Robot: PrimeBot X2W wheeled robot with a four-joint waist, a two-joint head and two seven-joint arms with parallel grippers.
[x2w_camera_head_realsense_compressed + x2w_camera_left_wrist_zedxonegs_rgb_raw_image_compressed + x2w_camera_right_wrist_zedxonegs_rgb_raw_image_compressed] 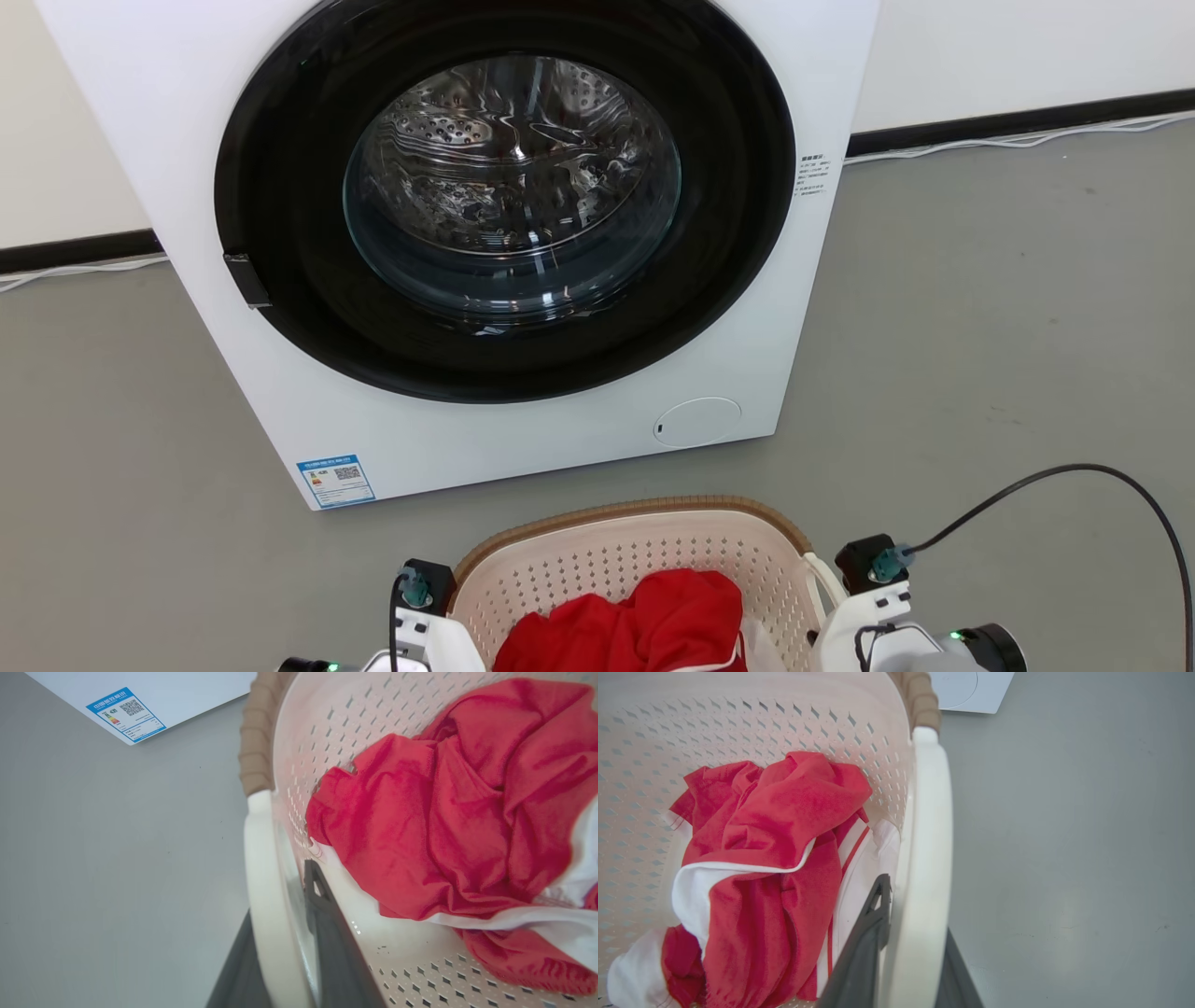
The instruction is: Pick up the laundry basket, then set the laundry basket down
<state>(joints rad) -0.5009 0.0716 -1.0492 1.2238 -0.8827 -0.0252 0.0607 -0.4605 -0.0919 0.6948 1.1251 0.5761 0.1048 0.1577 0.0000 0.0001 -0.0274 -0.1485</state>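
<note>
laundry basket (597, 558): cream perforated plastic with a brown woven-look rim, sitting low in front of the robot between its two wrists, near the foot of the washing machine (523, 425) but apart from it; whether its base touches the floor (980, 327) cannot be told. contents: a crumpled red garment (644, 621) heaped in the middle, with white cloth trimmed in red stripes (859, 858) under and beside it. left gripper (280, 891): its two dark fingers straddle the basket's white loop handle (266, 858), one on the outside and one on the inner side next to the perforated wall, pressed against the handle. right gripper (917, 905): same arrangement on the opposite handle (924, 826), one finger inside by the white cloth, one outside over the floor, pinching the loop between them. washing machine: white front-loader, black round door ring, glass window showing the bare steel drum (513, 177), door latch at the ring's left edge. blue energy label (336, 481) at its lower left corner; round white cap (697, 422) at its lower right. black cable (1074, 471): arcs from the right wrist housing out over the grey floor. white cord (1008, 140): runs along the dark baseboard at the wall.
</note>
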